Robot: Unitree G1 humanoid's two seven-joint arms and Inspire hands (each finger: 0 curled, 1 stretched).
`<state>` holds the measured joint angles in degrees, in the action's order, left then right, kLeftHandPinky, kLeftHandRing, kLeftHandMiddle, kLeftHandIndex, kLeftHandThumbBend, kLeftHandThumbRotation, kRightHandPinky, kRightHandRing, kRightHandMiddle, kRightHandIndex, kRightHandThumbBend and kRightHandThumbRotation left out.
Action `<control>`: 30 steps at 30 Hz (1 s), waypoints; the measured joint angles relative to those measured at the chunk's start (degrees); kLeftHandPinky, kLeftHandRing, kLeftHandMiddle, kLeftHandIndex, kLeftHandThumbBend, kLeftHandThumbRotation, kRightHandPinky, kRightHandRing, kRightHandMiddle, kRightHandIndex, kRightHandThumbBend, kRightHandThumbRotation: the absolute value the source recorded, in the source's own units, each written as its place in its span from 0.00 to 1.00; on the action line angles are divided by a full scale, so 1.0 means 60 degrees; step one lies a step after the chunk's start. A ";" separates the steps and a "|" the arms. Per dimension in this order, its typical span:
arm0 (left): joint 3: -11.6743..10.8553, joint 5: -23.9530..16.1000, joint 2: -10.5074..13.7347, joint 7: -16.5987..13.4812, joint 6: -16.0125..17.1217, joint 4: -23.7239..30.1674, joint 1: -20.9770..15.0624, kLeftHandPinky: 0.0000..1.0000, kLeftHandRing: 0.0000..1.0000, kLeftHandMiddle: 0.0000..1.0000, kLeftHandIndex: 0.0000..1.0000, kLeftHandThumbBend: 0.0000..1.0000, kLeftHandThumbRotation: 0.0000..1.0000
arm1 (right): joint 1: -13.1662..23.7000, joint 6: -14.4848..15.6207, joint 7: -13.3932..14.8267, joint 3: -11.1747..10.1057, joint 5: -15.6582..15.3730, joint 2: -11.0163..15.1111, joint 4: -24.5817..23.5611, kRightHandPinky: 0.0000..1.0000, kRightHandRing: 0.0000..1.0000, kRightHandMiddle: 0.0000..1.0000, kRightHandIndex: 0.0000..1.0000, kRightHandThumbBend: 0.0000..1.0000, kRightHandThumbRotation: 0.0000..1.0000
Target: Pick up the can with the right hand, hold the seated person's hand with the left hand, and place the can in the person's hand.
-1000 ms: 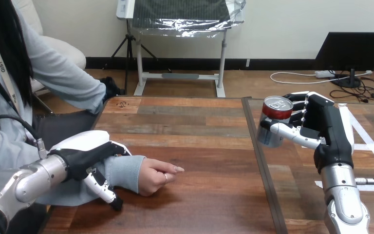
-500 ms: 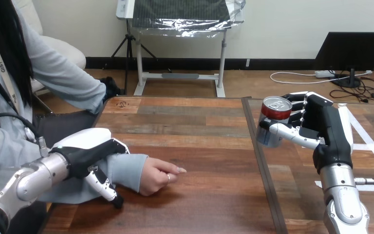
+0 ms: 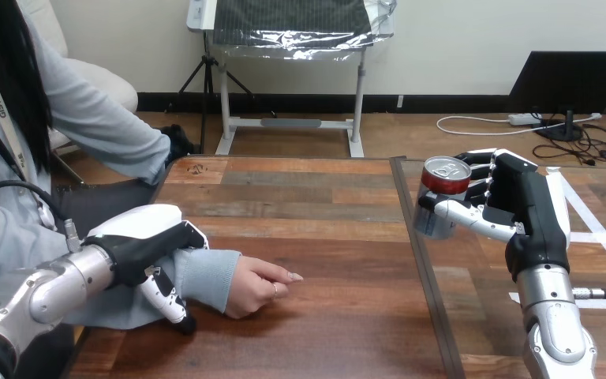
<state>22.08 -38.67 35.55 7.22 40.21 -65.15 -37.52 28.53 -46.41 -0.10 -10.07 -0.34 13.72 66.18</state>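
While clamped upright between the curled, jointed fingers and thumb of the right hand [image 3: 521, 209], hangs well right of the person's hand [image 3: 256, 284], clear of the plank-grained wooden worktop [image 3: 323, 205]: can [image 3: 440, 207], smooth silver cylinder, red band under a tabbed metal lid, contents hidden. Rests loosely fisted on the wood, that person's hand. Just left of it, left hand [image 3: 154, 251], glossy white shell, fingers and thumb wrapped round the sleeved wrist [image 3: 205, 276].

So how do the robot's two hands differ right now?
The left hand lies low at the table's left, wrapped round the person's sleeved wrist; the right hand is at the right, gripping the can upright. The left hand is palm down; the right hand's palm faces sideways. Only the right is shut on something; the left is still closing.
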 measured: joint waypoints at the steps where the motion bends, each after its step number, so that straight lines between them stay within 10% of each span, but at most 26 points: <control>1: 0.0000 0.0000 -0.0007 -0.0006 0.0001 0.0001 0.0000 0.33 0.38 0.43 0.46 0.92 0.02 | 0.0000 0.0000 -0.0004 0.0000 0.0002 0.0000 0.0000 0.31 0.36 0.43 0.49 0.68 0.00; 30: -0.0005 0.0089 -0.0081 -0.0233 0.0091 0.0004 0.0068 0.25 0.30 0.37 0.39 0.81 0.00 | 0.0014 0.0192 -0.0133 0.0047 -0.0039 -0.0006 0.0360 0.34 0.40 0.48 0.52 0.72 0.00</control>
<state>22.06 -38.14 35.07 5.82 40.76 -65.13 -37.12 28.61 -45.25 -0.90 -9.78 -0.58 13.68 68.34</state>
